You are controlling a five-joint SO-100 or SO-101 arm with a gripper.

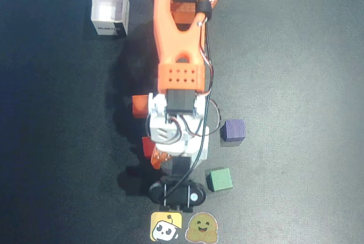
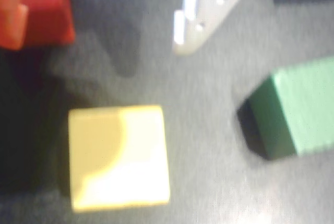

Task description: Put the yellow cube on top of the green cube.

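In the wrist view the pale-yellow cube (image 2: 119,156) lies on the dark mat, low and left of centre. The green cube (image 2: 295,112) lies to its right, apart from it. My gripper (image 2: 102,33) is open and empty above the mat. Its orange finger (image 2: 11,18) is at the top left and its white finger (image 2: 195,20) at top centre. The yellow cube lies beyond the fingertips, not between them. In the overhead view the green cube (image 1: 219,179) shows right of the arm's wrist (image 1: 176,136). The yellow cube is hidden under the arm there.
A red cube (image 2: 49,10) sits close beside the orange finger and also shows in the overhead view (image 1: 148,146). A purple cube (image 1: 233,130), an orange cube (image 1: 139,106), a white open box (image 1: 110,9) and two flat stickers (image 1: 166,227) lie on the mat.
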